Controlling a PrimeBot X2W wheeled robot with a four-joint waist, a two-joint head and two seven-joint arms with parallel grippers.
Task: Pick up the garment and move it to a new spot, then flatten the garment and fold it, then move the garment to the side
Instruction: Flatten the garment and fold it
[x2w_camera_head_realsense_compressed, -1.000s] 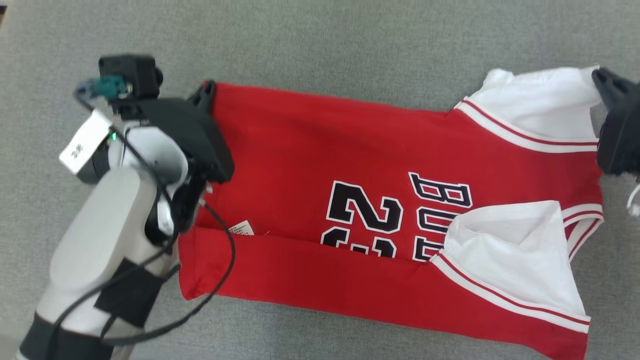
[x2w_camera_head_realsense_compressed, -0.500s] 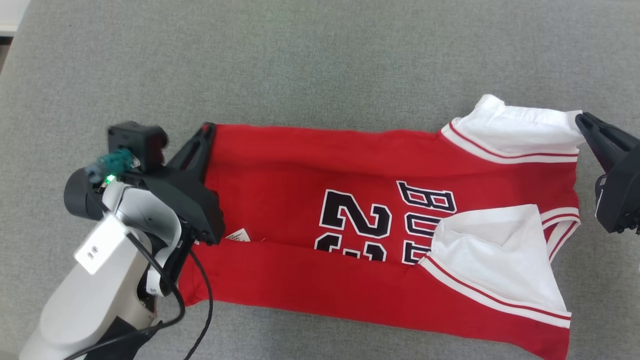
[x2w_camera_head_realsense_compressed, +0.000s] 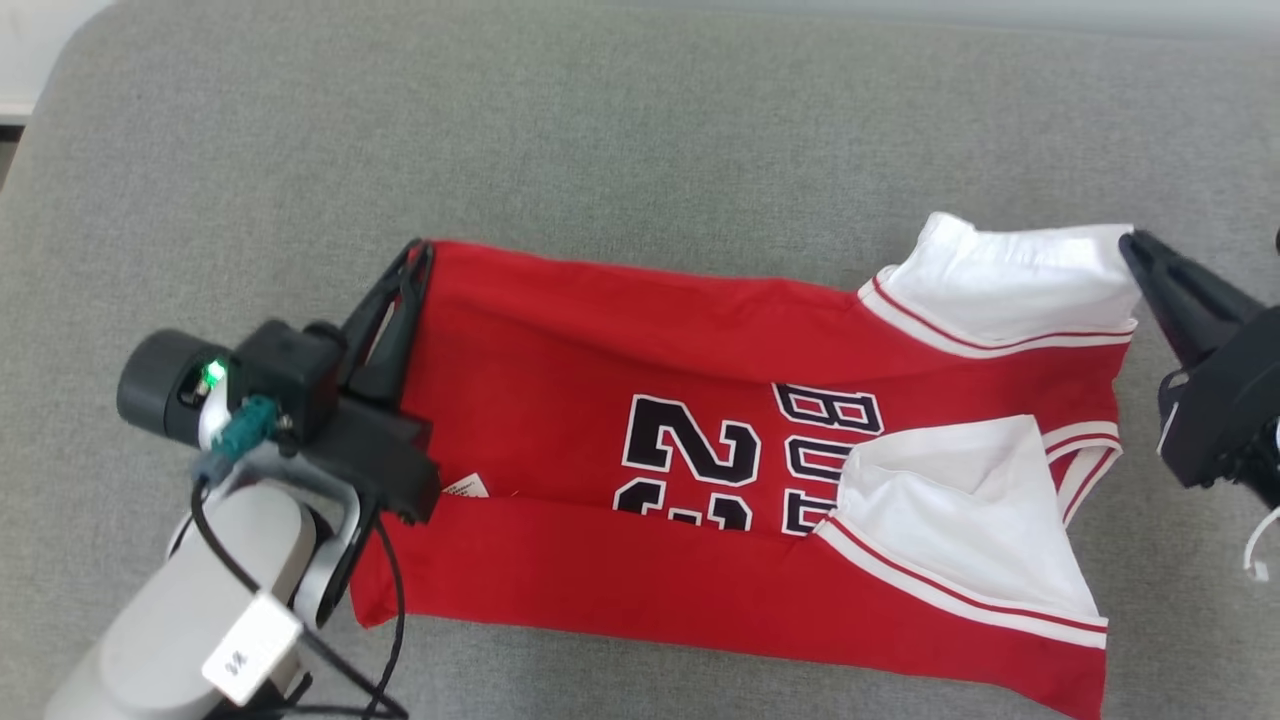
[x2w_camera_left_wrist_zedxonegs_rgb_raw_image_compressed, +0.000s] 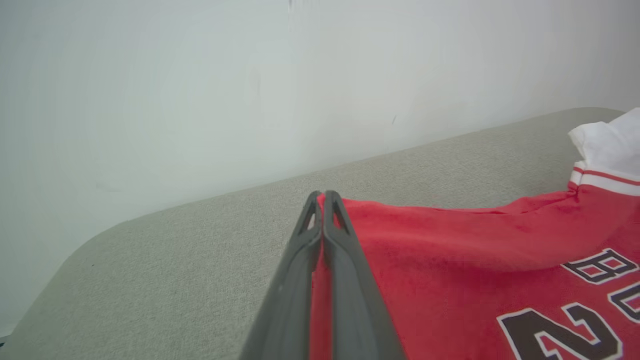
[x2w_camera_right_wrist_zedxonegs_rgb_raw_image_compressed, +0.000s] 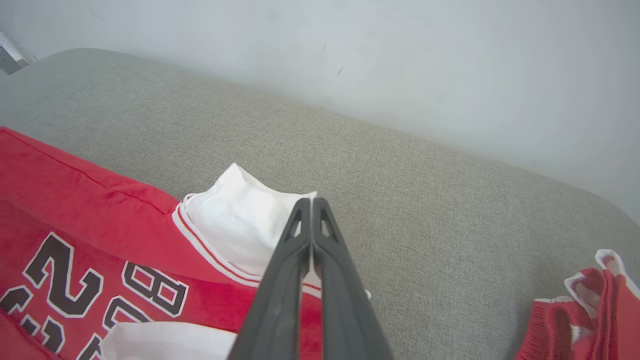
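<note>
A red jersey (x2w_camera_head_realsense_compressed: 620, 380) with white sleeves and black lettering lies spread on the grey cushion (x2w_camera_head_realsense_compressed: 640, 130). Its near long edge is folded up over the lower part of the numbers. My left gripper (x2w_camera_head_realsense_compressed: 420, 250) is shut on the far left corner of the red hem, and in the left wrist view the left gripper (x2w_camera_left_wrist_zedxonegs_rgb_raw_image_compressed: 324, 195) pinches the red cloth (x2w_camera_left_wrist_zedxonegs_rgb_raw_image_compressed: 450, 260). My right gripper (x2w_camera_head_realsense_compressed: 1130, 240) is shut on the far white sleeve (x2w_camera_head_realsense_compressed: 1010, 280). From the right wrist, the right gripper (x2w_camera_right_wrist_zedxonegs_rgb_raw_image_compressed: 311, 201) meets that sleeve (x2w_camera_right_wrist_zedxonegs_rgb_raw_image_compressed: 235, 220) at its edge.
A second red and white garment (x2w_camera_right_wrist_zedxonegs_rgb_raw_image_compressed: 580, 320) lies bunched on the cushion at the lower right of the right wrist view. A pale wall (x2w_camera_right_wrist_zedxonegs_rgb_raw_image_compressed: 400, 60) rises behind the cushion. Bare grey cushion stretches beyond the jersey's far edge.
The head view has shifted, so the jersey sits lower in the picture. My left wrist has turned and risen. The far sleeve has bunched narrower. Both grippers keep their hold.
</note>
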